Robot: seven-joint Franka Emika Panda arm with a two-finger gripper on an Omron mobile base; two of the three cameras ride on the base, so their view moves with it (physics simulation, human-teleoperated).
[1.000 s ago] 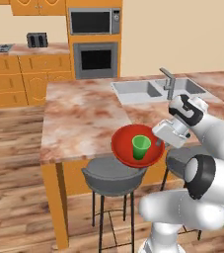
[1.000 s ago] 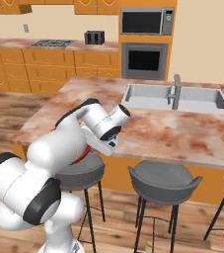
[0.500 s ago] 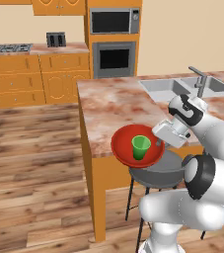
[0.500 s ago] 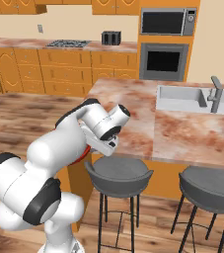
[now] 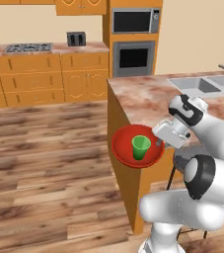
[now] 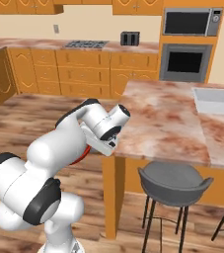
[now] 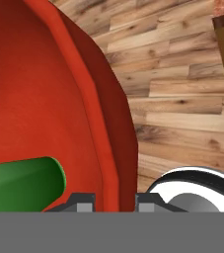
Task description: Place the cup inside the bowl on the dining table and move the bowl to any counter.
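Bowl first: one wide, shallow, glossy red dish, round, with a raised rim, carried in the air over the wooden floor just off the corner of the dining table. One cup stands upright inside it, a small plain bright-green tumbler with no handle, narrower at the bottom, much smaller than the bowl and sitting a little toward the hand's side of the middle.

One gripper holds the bowl by its rim at the edge nearest the arm, the jaws narrowed onto the thin red wall. In the hand view the fingertips sit on either side of that rim, one inside the bowl and one outside, with the green cup lying just beyond the inner tip and the floor planks past the outer one.

From the right base view the arm hides most of the bowl; a sliver of red shows below the wrist.

Behind the hand, across the floor, runs one counter on orange cabinets with one gas hob. At least three grey stools stand at the table, which has one sink set into it.
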